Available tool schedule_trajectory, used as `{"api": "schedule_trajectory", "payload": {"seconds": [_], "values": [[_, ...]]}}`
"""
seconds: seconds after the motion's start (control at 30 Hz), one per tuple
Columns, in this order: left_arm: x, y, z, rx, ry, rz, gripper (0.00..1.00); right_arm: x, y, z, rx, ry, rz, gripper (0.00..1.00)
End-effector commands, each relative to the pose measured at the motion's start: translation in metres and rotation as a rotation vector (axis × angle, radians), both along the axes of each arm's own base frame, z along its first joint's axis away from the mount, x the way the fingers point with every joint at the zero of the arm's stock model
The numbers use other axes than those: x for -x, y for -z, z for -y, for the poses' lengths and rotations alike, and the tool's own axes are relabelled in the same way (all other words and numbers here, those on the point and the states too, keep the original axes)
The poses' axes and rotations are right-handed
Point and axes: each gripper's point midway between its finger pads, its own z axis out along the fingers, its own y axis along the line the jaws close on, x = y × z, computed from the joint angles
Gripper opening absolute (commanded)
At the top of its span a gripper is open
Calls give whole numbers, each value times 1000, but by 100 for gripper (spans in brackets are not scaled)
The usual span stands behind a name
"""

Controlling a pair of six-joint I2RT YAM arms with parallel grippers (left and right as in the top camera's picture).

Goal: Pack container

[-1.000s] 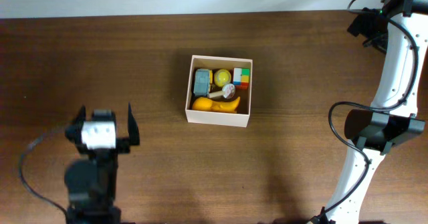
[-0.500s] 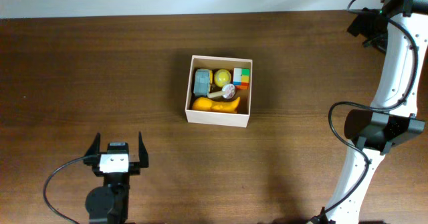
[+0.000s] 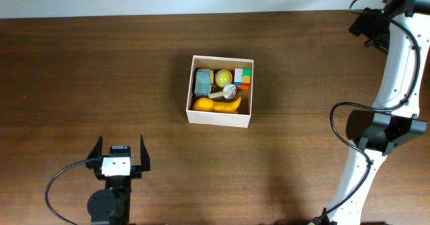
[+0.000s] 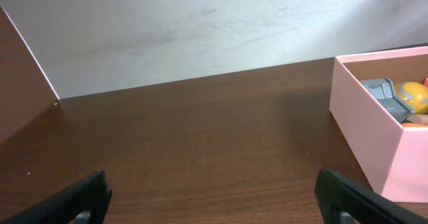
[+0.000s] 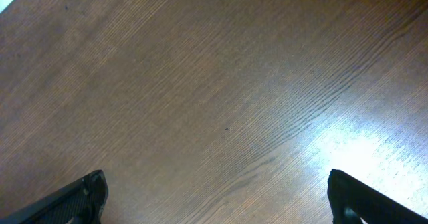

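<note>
Now the filled container rests on the surface, well apart from the left pincer and right pincer, both wide open and empty; a careless sweep could shove its wall.

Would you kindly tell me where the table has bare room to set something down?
Bare table runs wide left of the container, and between it and the right arm. The strip between the open left tool and the container is free too. Inside the container it is crowded: toys cover nearly all its floor.
</note>
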Motion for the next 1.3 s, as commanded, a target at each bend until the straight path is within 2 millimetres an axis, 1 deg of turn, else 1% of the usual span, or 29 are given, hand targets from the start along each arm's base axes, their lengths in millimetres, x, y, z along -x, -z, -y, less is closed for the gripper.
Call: {"api": "schedule_trajectory", "payload": {"seconds": [0.0,0.7,0.77,0.83,0.87,0.93,1.0,1.1,1.17,1.23,1.27], "values": [[0,1,1,-9,8,2,99,3,-7,0,4,5,12,99],[0,1,1,-9,8,2,99,3,-7,0,4,5,13,99],[0,1,1,-9,8,2,99,4,-11,-1,6,4,22,99],[0,1,1,-9,8,2,99,6,-21,-1,11,4,43,99],[0,1,1,-9,8,2,99,9,-31,-2,16,4,62,99],[0,1,1,-9,8,2,99,15,-50,-4,26,4,104,99],[0,1,1,-9,8,2,99,25,-76,-6,39,4,160,99],[0,1,1,-9,8,2,99,45,-119,-11,62,4,258,99],[0,1,1,-9,8,2,99,65,-149,-16,78,4,325,99],[0,1,1,-9,8,2,99,85,-169,-20,88,4,364,99],[0,1,1,-9,8,2,99,94,-176,-23,90,4,376,99]]}}
